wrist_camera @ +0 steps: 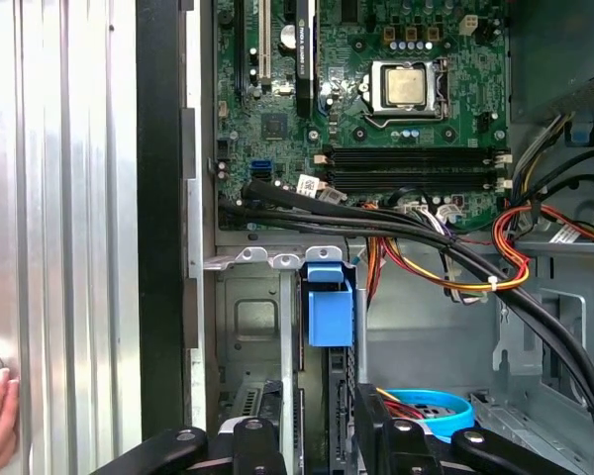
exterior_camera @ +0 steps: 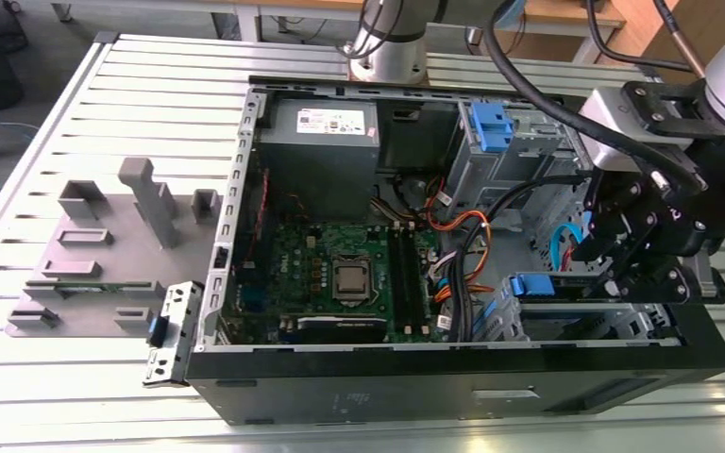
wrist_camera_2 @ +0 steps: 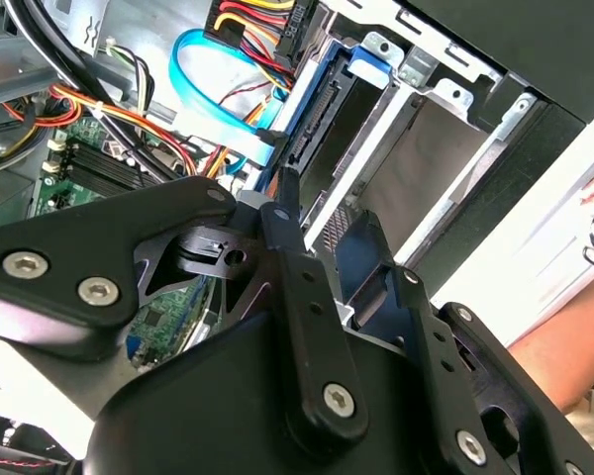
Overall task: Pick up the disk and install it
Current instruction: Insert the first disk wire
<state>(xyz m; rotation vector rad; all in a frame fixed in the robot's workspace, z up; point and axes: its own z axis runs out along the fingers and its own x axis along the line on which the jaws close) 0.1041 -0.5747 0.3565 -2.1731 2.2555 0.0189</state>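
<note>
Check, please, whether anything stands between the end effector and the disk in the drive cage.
Nothing visible does. In the first wrist view the end effector is right at the disk, which is slotted in the drive cage. The black cable bundle runs past the cage's motherboard end, not between them.

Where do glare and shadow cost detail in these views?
Exterior view: the slatted table glares near-white. First wrist view: the motherboard is evenly lit, while the slats beside it wash out. Second wrist view: the gripper is a dark foreground mass, and a band beside the case is blown white.
</note>
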